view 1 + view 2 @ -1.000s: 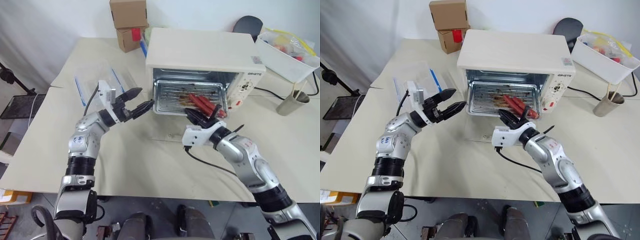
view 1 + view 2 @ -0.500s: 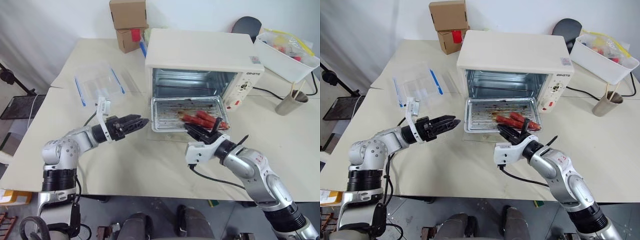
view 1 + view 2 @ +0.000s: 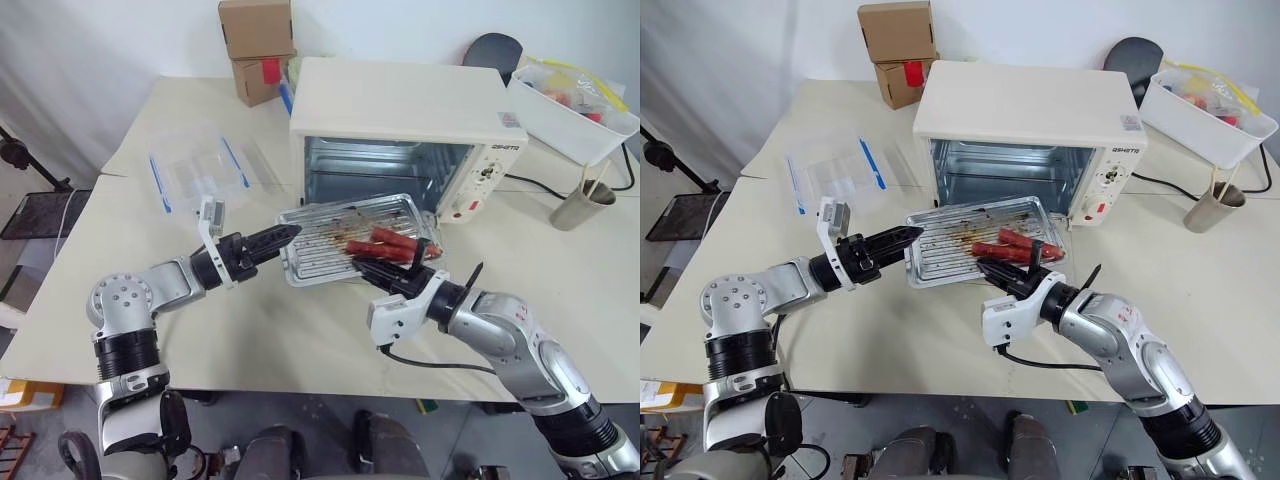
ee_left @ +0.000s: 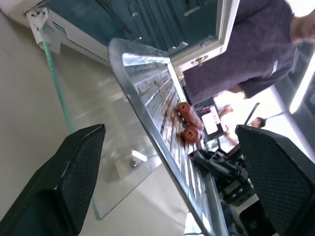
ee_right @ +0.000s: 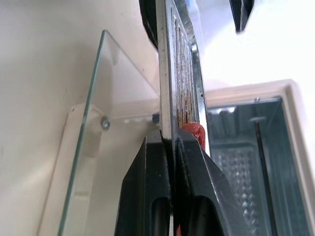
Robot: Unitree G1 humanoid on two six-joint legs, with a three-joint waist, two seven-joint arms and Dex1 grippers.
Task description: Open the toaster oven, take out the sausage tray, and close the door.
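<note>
Before the open toaster oven (image 3: 400,120), sausage tray (image 3: 330,245) pinched at near rim, right gripper (image 3: 375,272)

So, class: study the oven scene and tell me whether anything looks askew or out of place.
The sausage tray sits askew: out of the toaster oven, it hangs at a slant over the open door, pinched at one rim by the right gripper. The sausages lie bunched at that end. The left gripper is open by the opposite edge.

The sausage tray (image 3: 345,238) in my right gripper (image 3: 372,272) hangs before the toaster oven (image 3: 405,130), over its lowered door (image 4: 106,162). My left gripper (image 3: 285,236) brackets its left edge; table (image 3: 130,300) left of the oven holds a clear plastic box.
</note>
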